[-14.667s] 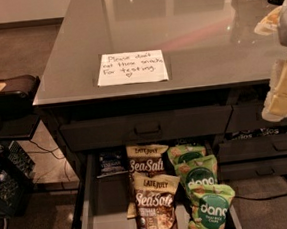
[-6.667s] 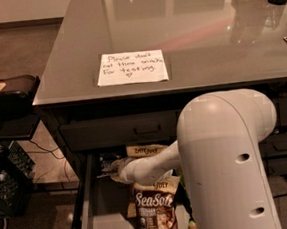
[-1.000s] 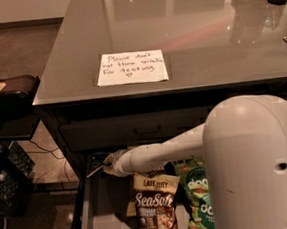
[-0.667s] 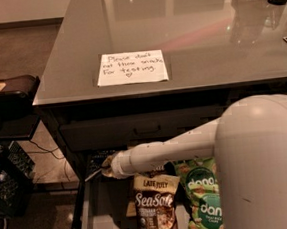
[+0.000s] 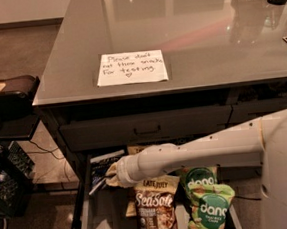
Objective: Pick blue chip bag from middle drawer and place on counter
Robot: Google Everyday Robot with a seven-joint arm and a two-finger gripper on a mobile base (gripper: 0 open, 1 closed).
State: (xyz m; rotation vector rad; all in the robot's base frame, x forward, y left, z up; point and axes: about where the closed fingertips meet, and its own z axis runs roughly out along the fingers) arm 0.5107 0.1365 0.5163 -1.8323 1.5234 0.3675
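Note:
The blue chip bag (image 5: 103,164) lies at the back left of the open middle drawer (image 5: 99,221), clear of the cabinet's upper drawer front. My white arm reaches in from the right across the drawer. My gripper (image 5: 110,178) is at the bag's right edge, low over the drawer's back left corner; whether it touches the bag I cannot tell. The grey counter (image 5: 201,26) above holds a white handwritten note (image 5: 132,67).
A brown Sea Salt bag (image 5: 154,211) and green dang bags (image 5: 206,201) lie in the drawer just right of the gripper. A shut drawer front (image 5: 147,127) is above. A black crate (image 5: 9,183) and cables stand on the floor at left.
The bulky part of my arm has swung further right and down in the picture. The gripper end has stayed at the drawer's back left by the blue bag.

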